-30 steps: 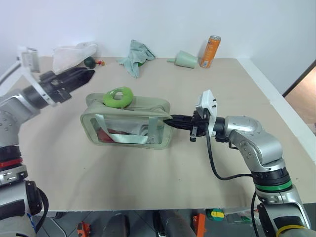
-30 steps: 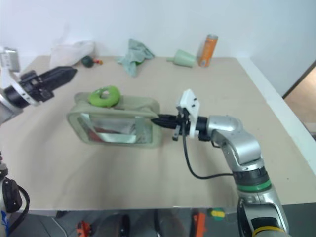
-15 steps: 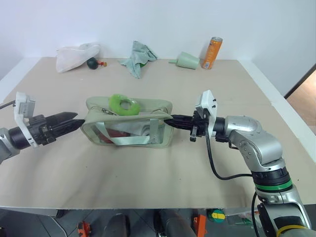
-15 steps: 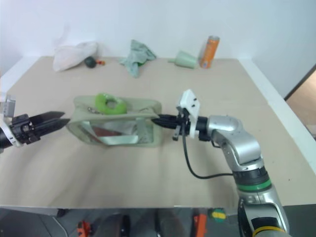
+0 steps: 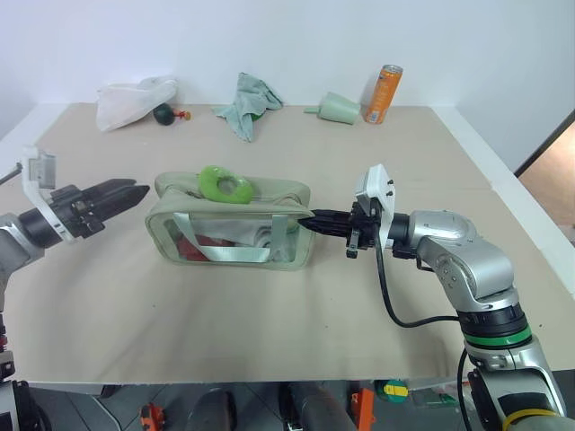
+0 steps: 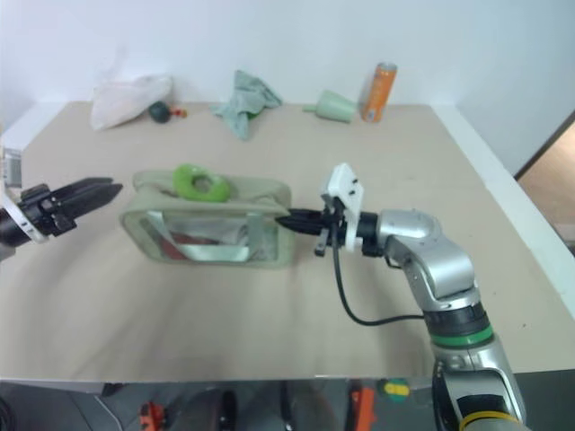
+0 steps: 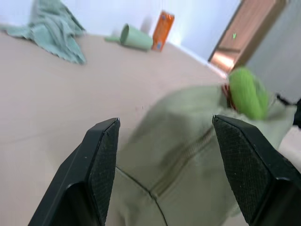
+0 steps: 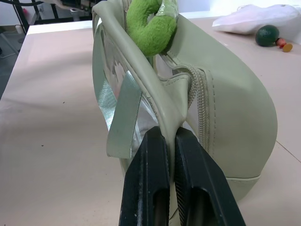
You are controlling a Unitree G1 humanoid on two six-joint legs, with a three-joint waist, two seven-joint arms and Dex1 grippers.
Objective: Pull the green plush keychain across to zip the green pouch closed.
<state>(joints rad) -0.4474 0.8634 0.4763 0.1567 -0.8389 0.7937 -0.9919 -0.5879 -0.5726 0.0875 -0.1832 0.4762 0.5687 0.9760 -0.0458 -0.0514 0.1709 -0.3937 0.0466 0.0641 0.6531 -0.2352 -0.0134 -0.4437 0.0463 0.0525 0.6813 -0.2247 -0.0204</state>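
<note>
Pouch (image 5: 229,224) lying lengthwise left-right, keychain (image 5: 225,183) on top, right gripper (image 5: 314,222) pinching its end, left gripper (image 5: 126,192) spread

We see a beige worktop (image 5: 269,341) with a white edge. The green pouch (image 5: 232,226) stands upright near its middle. Along the far edge, from the robot's left to its right, lie a white bag (image 5: 133,99), a small dark green ball (image 5: 163,113) just beside it, a crumpled teal rag (image 5: 248,104), a pale green cone cup (image 5: 338,109) on its side, and an upright orange can (image 5: 383,93).
</note>
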